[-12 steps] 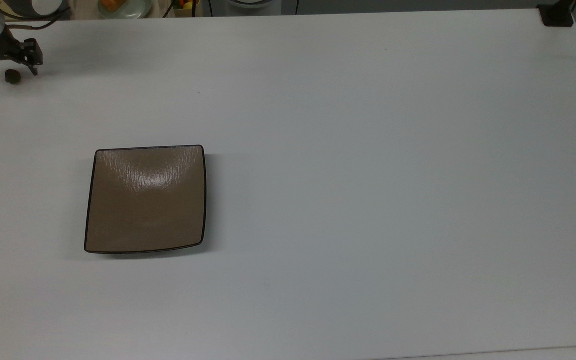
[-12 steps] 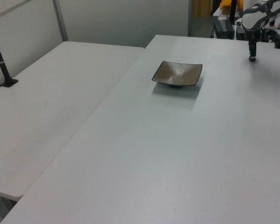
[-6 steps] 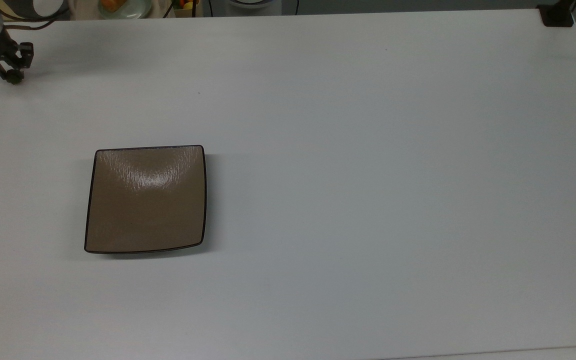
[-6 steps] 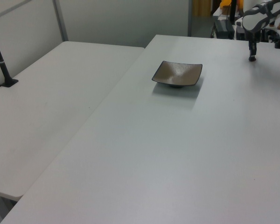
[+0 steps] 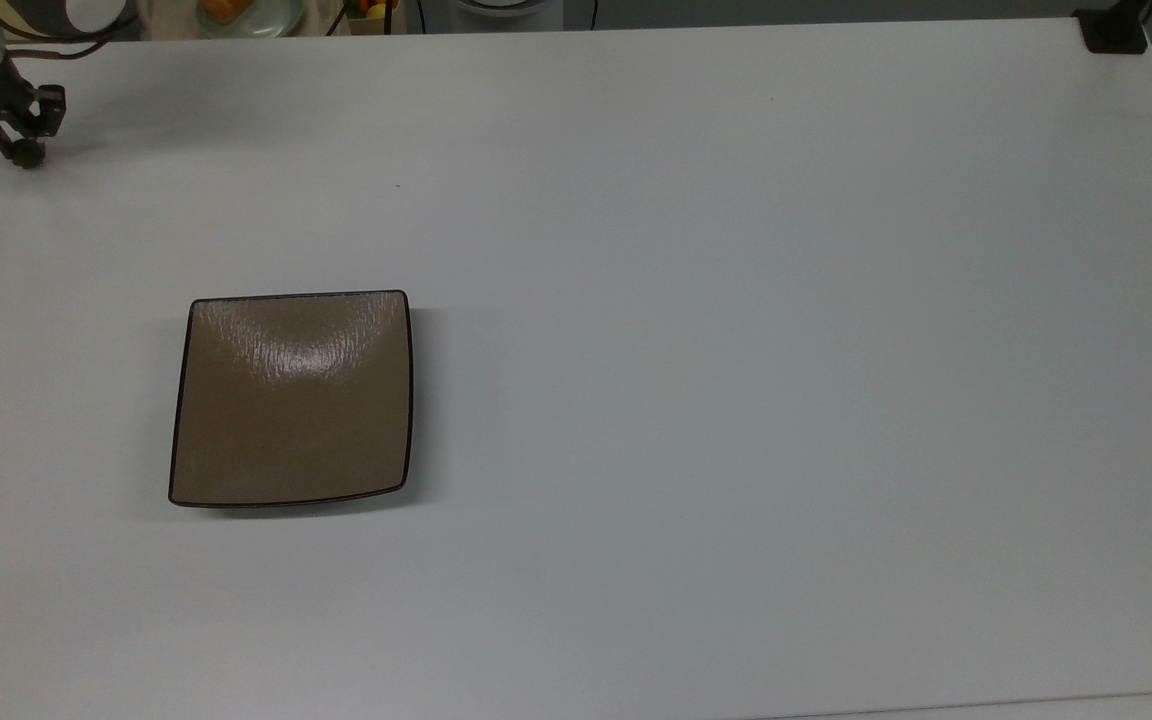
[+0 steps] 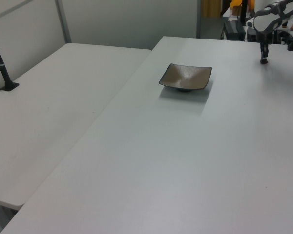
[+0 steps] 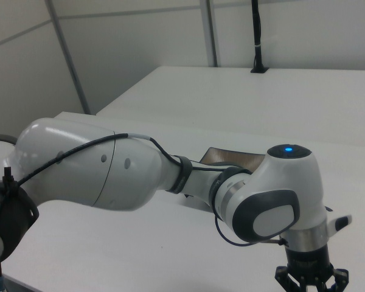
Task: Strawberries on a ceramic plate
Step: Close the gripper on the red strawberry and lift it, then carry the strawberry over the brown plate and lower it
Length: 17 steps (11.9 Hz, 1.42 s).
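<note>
In the top view, my gripper (image 5: 18, 142) sat low at the far-left corner of the picture, its fingers drawn in around the strawberry (image 5: 27, 154), a small dark lump at their tips. A second earlier those fingers stood spread, with the berry lying just below them; in the last half second almost nothing shifted. I judged the pinch made and the lift due next. The ceramic plate (image 5: 291, 400) lay bare, well apart from the berry, with open white surface all the way between them. The worktop's left edge lay out of view beyond the gripper, so I had margin to spare on that side.

In the left view, the gripper (image 6: 263, 59) touched down near the far right corner, the ceramic plate (image 6: 185, 77) toward the middle, and nothing stood in the path. A second table (image 6: 63, 97) adjoined along the left view's left.

In the right view, the arm (image 7: 170, 176) stretched across the foreground, with a corner of the plate (image 7: 234, 159) showing behind it.
</note>
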Available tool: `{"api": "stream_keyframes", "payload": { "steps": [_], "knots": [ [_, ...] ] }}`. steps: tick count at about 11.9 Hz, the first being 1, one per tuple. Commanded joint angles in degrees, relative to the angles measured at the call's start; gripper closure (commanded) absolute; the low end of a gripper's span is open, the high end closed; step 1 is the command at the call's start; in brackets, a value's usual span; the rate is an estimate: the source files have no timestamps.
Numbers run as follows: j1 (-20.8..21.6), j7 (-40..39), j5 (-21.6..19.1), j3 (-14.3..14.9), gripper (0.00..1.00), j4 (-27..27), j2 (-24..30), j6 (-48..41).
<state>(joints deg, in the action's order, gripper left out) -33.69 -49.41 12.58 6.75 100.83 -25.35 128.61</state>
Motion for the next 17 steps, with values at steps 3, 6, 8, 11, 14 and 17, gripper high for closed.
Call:
{"api": "stream_keyframes", "payload": {
  "steps": [3, 6, 8, 11, 14, 17],
  "knots": [
    [2.14, -0.95, -0.18, -0.68, 1.00, -3.00, 5.04, -10.19],
    [2.49, -0.78, -0.63, -3.40, 1.00, -6.95, 7.59, -17.32],
    [3.28, -0.60, -3.24, -4.89, 1.00, -11.16, 8.48, -22.31],
    [6.52, -0.07, -8.96, -6.39, 1.00, -16.71, 8.92, -26.56],
    [10.39, 5.96, -10.21, -8.50, 1.00, -17.51, 8.74, -25.86],
    [15.49, 10.64, -10.47, -8.59, 1.00, -17.34, 7.87, -22.63]
  ]
}}
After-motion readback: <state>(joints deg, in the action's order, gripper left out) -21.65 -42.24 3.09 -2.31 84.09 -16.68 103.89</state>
